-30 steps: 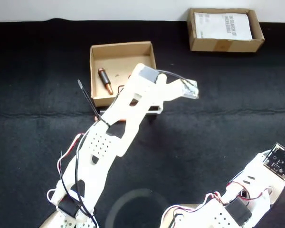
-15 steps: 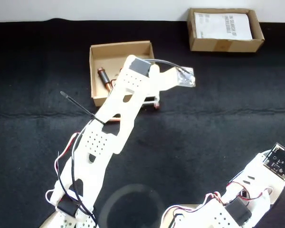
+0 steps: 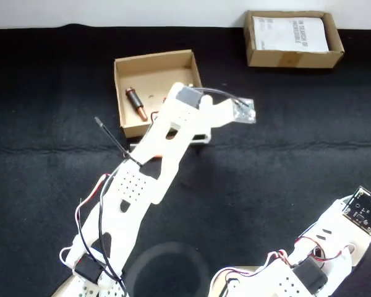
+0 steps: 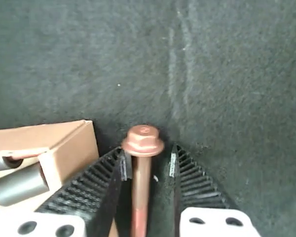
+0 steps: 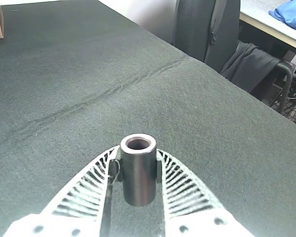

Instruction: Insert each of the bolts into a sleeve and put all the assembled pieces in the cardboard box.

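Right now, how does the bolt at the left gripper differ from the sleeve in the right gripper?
The bolt is copper-coloured; the sleeve is dark grey. The bolt is slim, with a wider flanged hex head; the sleeve is a short, thick cylinder of even width. The bolt's outer end is solid; the sleeve's outer end shows an open bore. Both sit across their grippers' fingers, the bolt at the left gripper, the sleeve in the right gripper.

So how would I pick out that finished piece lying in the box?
On the black table, find the open cardboard box by the middle, not the box holding paper. Inside lies a short assembled piece, dark grey in the middle, copper at both ends. The bolt at the left gripper is all copper, and the sleeve in the right gripper all grey.
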